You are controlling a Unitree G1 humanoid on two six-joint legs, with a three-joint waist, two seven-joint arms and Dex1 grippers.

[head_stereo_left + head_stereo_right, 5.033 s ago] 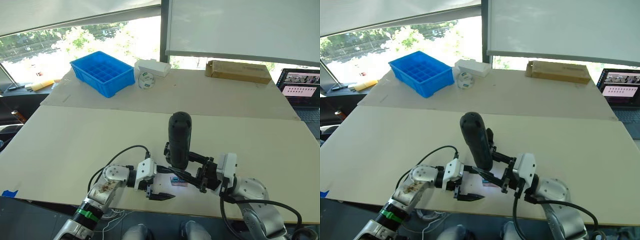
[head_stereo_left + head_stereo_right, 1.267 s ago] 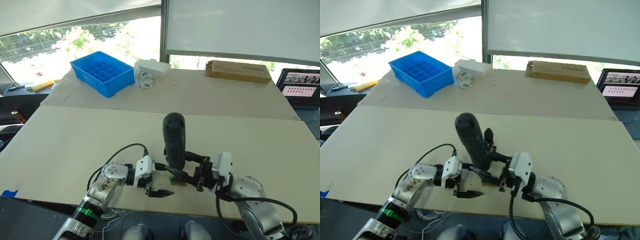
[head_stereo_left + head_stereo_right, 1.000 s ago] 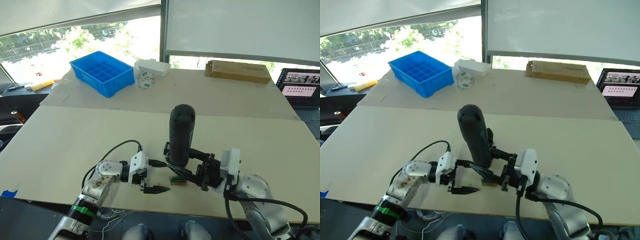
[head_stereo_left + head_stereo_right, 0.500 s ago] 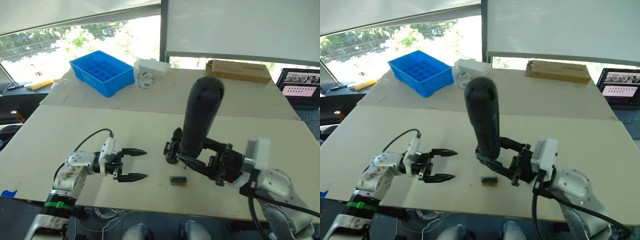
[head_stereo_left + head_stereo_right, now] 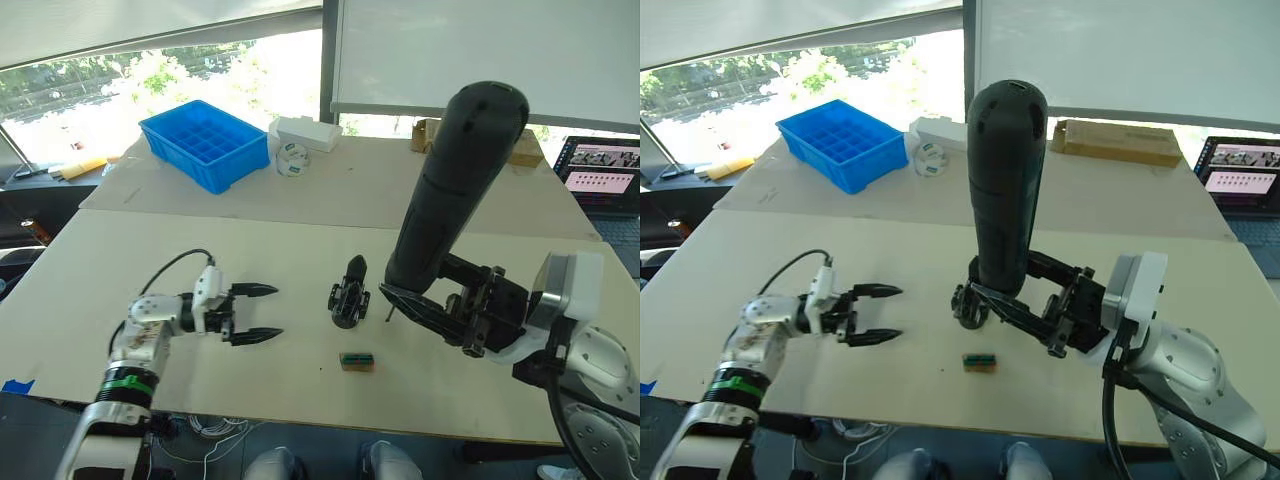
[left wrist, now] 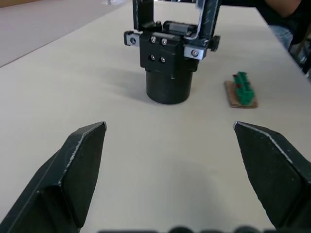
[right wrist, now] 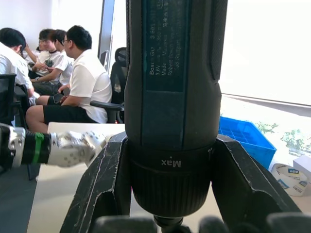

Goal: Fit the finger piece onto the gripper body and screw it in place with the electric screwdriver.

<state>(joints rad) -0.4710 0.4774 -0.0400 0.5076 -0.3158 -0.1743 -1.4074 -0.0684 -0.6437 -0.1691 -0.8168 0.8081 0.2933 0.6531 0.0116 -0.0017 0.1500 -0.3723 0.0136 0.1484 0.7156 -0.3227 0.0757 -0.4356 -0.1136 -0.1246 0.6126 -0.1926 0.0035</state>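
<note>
**Screwdriver lifted, body stands alone on the table**

The right gripper point(image 5: 425, 300) pinches the screwdriver point(image 5: 452, 185) near its lower end, its fingers pressed against the barrel on both sides. The tool stands nearly upright, tilted toward 1 o'clock, with its thin bit point(image 5: 389, 314) pointing down above the table point(image 5: 150, 250), apart from the surface.

The body point(image 5: 348, 297) sits on the table on its round base, just at 9 o'clock of the bit, with a pointed black finger sticking up toward 12 o'clock. Nothing touches it.

The left gripper point(image 5: 262, 312) hovers low at 9 o'clock of the body, well apart from it, fingers spread wide and holding nothing; its wrist view looks straight at the body.

A small tan-and-green block point(image 5: 357, 361) lies flat near the body, at its 6 o'clock.
</note>
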